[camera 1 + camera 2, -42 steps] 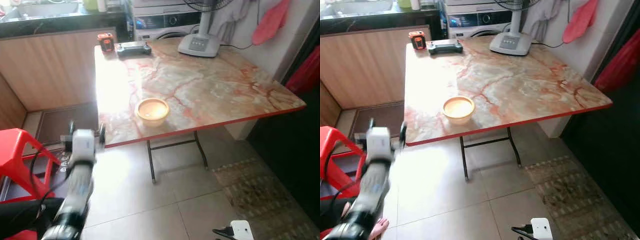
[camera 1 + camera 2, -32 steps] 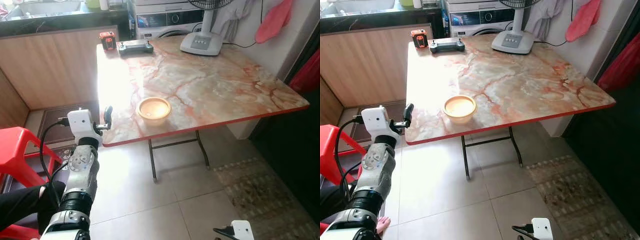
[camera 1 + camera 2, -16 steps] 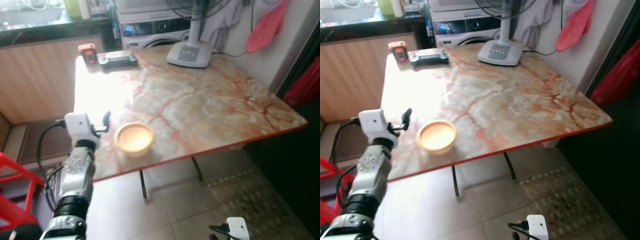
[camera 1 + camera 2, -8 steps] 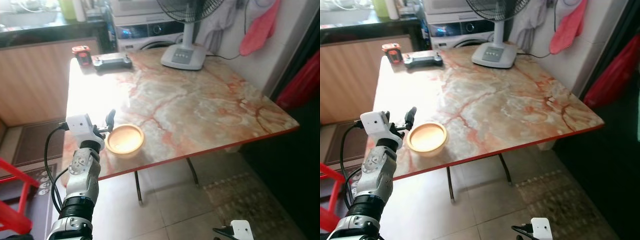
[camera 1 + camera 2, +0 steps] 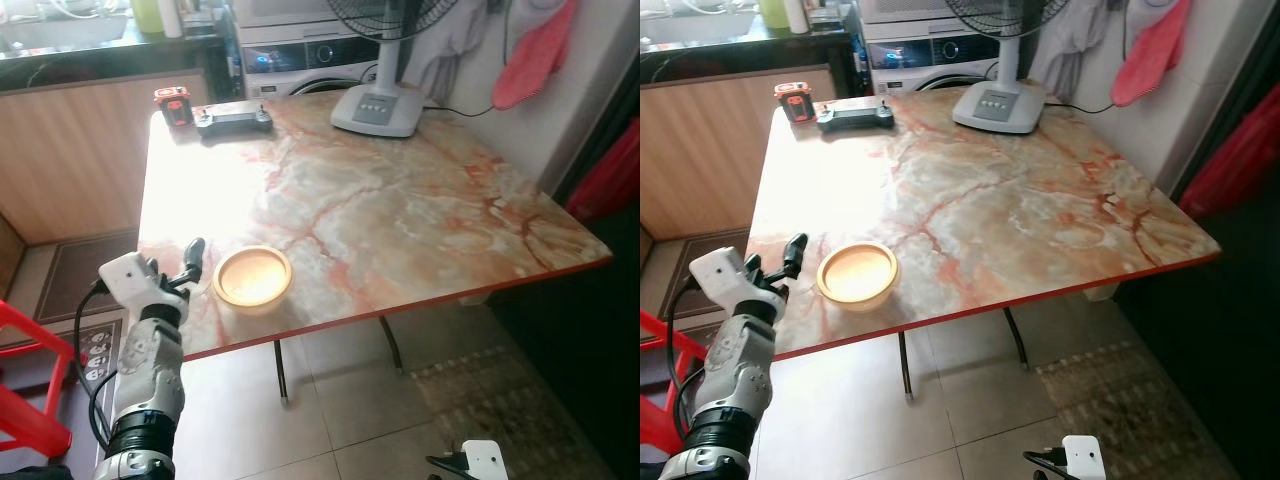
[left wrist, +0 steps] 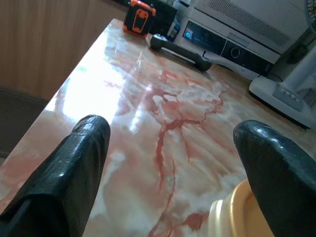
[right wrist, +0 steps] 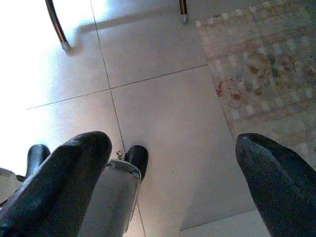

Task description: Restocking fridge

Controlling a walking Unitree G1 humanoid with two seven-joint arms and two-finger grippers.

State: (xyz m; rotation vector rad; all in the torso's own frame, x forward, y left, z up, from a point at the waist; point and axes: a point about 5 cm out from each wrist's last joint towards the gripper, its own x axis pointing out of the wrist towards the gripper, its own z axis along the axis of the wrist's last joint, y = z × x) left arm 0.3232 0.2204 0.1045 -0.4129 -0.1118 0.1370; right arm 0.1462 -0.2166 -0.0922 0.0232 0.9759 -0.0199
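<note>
A shallow yellow bowl (image 5: pixel 252 278) sits on the marble table (image 5: pixel 400 200) near its front left corner. My left gripper (image 5: pixel 175 262) is raised above table height just left of the bowl, over the table's left edge. It is open with nothing between its fingers. In the left wrist view the bowl's rim (image 6: pixel 232 217) shows beside one black finger (image 6: pixel 274 168). My right gripper (image 7: pixel 173 148) hangs low over the tiled floor, open and empty.
A fan base (image 5: pixel 377 108), a black controller (image 5: pixel 233 121) and a small orange device (image 5: pixel 171 106) stand at the table's far side. A washing machine (image 5: pixel 300 55) is behind. A red stool (image 5: pixel 25 400) stands at my left, a patterned rug (image 5: pixel 500 400) at the right.
I have come closer to the table and my left arm has moved to its edge. In the last half second the left gripper drew a little left, away from the bowl.
</note>
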